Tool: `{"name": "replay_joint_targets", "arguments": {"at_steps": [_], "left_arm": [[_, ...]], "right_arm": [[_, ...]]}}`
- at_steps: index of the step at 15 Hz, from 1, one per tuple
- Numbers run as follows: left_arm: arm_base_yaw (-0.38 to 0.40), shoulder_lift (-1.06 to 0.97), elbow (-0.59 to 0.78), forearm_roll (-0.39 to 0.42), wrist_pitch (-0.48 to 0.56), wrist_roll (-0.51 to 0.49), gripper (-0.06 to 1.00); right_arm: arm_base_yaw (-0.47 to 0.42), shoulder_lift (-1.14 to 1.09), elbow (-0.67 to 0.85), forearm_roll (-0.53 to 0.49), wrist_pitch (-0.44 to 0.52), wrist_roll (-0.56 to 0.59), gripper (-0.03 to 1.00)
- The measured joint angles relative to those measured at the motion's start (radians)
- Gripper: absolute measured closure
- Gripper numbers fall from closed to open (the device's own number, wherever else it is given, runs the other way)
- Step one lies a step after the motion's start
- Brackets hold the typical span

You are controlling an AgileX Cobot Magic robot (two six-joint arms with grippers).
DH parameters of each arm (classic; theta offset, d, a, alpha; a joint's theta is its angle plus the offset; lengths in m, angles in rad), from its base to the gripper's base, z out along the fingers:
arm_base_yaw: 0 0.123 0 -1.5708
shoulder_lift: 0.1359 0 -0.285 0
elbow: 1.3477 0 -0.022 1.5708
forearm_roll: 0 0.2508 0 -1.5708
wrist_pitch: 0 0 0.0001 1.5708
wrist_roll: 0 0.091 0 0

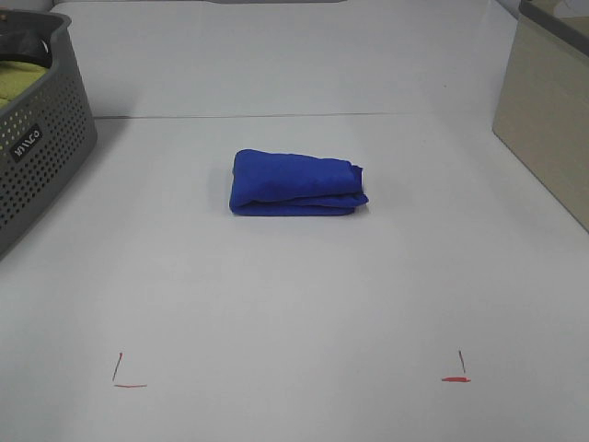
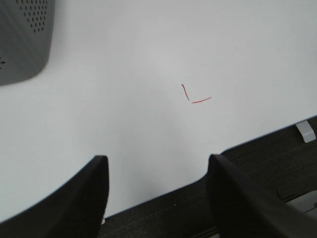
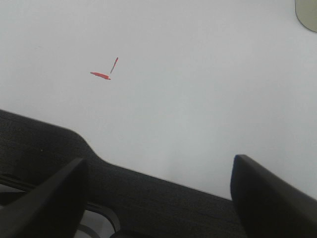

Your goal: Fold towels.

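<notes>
The royal-blue towel (image 1: 296, 183) lies folded into a compact bundle on the white table (image 1: 294, 295), a little behind the middle. No arm shows in the exterior high view. My left gripper (image 2: 156, 193) is open and empty, held over the table's front edge near the left red corner mark (image 2: 190, 95). My right gripper (image 3: 163, 198) is open and empty, over the front edge near the right red corner mark (image 3: 103, 72). The towel shows in neither wrist view.
A grey perforated basket (image 1: 37, 138) with a yellow-green cloth (image 1: 20, 78) inside stands at the far left; its wall shows in the left wrist view (image 2: 22, 39). A beige box (image 1: 548, 110) stands at the far right. Red corner marks (image 1: 124, 373) (image 1: 457, 368) lie near the front.
</notes>
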Motion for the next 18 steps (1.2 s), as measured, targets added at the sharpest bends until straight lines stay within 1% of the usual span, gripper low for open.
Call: {"name": "replay_joint_targets", "arguments": {"at_steps": [7, 10, 11, 12, 14, 18], "left_arm": [[0.004, -0.001, 0.000, -0.001, -0.003, 0.002, 0.38], [0.149, -0.116, 0.003, -0.002, -0.006, 0.002, 0.38], [0.192, -0.180, 0.003, -0.002, -0.006, 0.002, 0.38], [0.214, -0.234, 0.003, -0.002, -0.005, 0.002, 0.38], [0.219, -0.304, 0.003, -0.003, -0.005, 0.002, 0.38], [0.219, -0.310, 0.003, -0.003, -0.005, 0.002, 0.38]], "right_arm": [[0.000, 0.000, 0.000, 0.001, 0.000, 0.000, 0.20], [-0.096, -0.103, 0.000, 0.013, 0.000, 0.000, 0.20], [-0.110, -0.142, 0.000, 0.014, 0.000, 0.000, 0.20], [-0.111, -0.182, 0.000, 0.016, 0.000, 0.000, 0.20], [-0.111, -0.255, 0.000, 0.016, 0.000, 0.000, 0.20], [-0.111, -0.353, 0.000, 0.020, 0.002, 0.000, 0.20]]}}
